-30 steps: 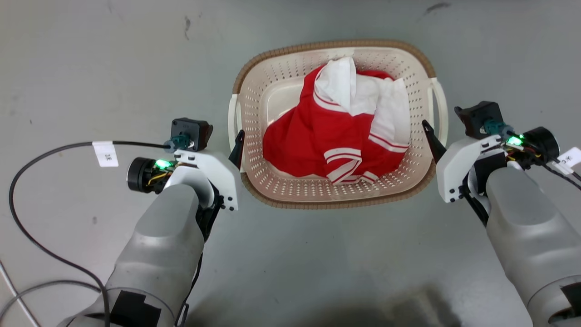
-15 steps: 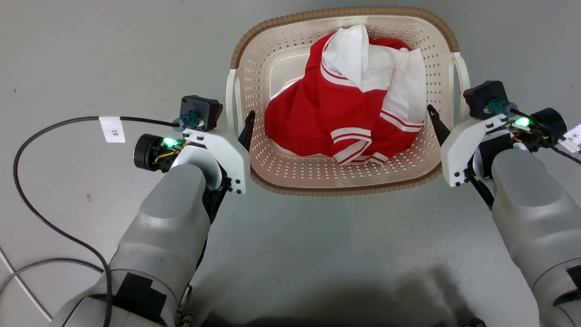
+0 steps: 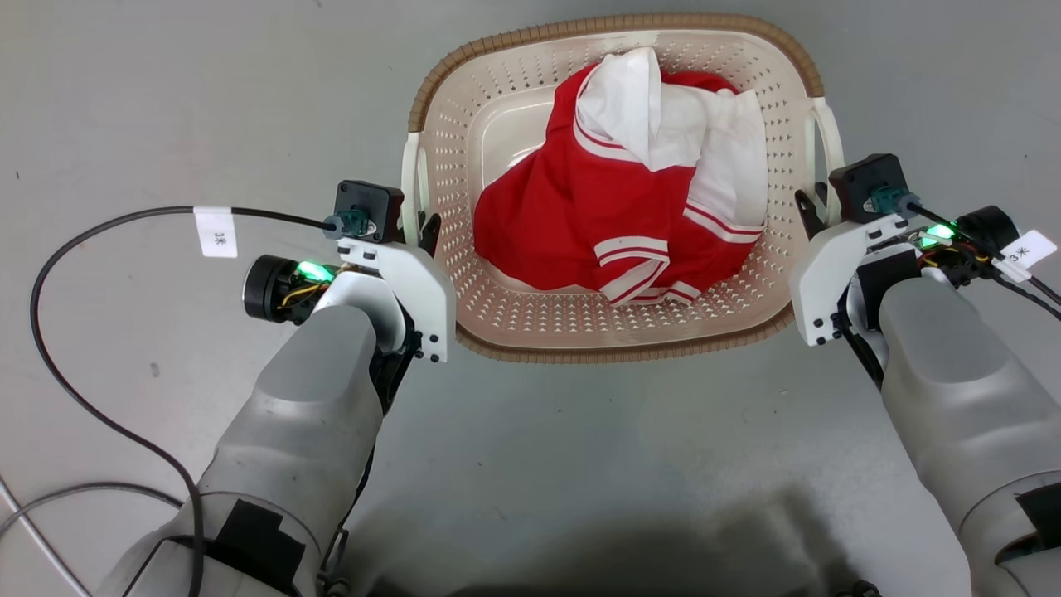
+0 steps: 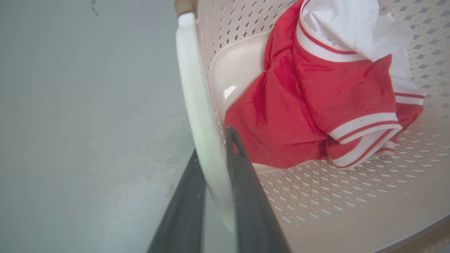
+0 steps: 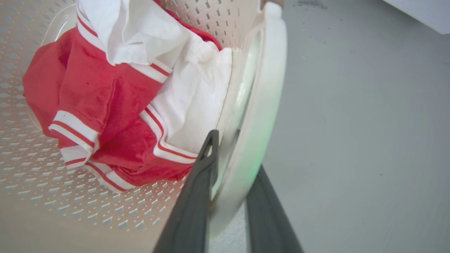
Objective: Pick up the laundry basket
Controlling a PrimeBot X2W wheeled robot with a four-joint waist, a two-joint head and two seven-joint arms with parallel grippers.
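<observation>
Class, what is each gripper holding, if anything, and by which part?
The laundry basket, by its two white side handles: the left gripper has its jaws shut on the left handle, the right gripper on the right handle.

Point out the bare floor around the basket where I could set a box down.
Free: the floor below the basket in the head view; also the top-left floor above the cable. Crowded: both basket sides, where the left claw and right claw grip the handles; inside, clothes cover the middle.
</observation>
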